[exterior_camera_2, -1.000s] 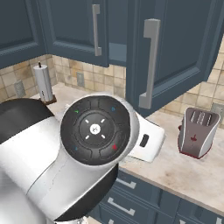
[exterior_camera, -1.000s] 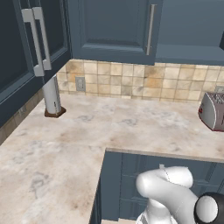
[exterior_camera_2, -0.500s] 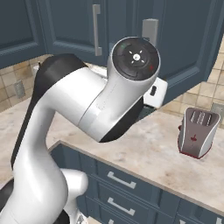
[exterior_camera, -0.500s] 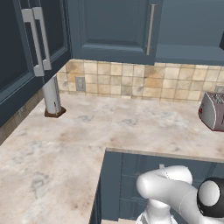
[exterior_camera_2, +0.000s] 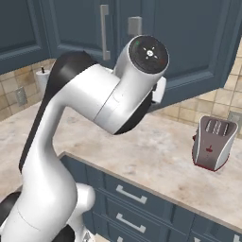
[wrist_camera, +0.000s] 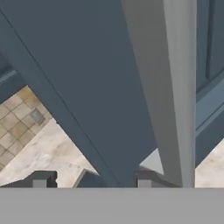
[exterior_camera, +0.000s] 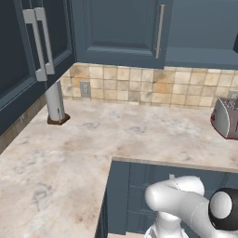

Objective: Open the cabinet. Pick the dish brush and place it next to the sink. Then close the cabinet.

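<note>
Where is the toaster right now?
The toaster stands on the counter at the right of the right base view, against the tiled backsplash, below the dark blue wall cabinet.

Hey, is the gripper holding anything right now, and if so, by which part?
It cannot be told for sure. In the hand view the gripper is right up at the cabinet door's bar handle, one fingertip at its base, but no closed grip shows.

No text, label, brand, number or sign can be read in these pictures. The toaster (exterior_camera_2: 213,143) at the right of the right base view has a plain front, and the cabinet (exterior_camera_2: 198,52) doors at the upper part of the frame carry no writing.
</note>
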Robot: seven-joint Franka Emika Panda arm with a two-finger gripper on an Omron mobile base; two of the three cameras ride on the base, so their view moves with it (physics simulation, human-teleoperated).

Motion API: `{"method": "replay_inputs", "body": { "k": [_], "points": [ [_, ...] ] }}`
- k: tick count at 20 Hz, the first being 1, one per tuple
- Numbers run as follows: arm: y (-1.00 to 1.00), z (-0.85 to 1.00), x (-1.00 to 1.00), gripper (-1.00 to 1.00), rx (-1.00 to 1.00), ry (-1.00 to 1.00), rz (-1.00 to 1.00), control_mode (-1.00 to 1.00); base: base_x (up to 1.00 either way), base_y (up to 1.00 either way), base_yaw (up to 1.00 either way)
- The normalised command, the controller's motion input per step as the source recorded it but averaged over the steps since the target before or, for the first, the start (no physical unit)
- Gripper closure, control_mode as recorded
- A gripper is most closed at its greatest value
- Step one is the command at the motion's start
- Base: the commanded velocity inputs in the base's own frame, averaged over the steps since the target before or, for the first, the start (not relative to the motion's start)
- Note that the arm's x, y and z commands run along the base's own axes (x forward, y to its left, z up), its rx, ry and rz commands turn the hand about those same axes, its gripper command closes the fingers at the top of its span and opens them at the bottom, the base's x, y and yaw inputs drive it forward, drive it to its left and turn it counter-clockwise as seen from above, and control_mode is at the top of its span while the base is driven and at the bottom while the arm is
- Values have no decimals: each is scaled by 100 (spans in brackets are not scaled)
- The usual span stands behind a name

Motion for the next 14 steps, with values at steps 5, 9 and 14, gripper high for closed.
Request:
{"method": "replay_inputs", "body": {
  "k": [5,9,14],
  "points": [
    [22,2,100,-100,0,-9,8,-100,0,0,0],
    [12,0,100,-100,0,-8,2,-100,0,0,0],
    [11,0,100,-100,-2,-11,0,-100,0,0,0]
  ]
}}
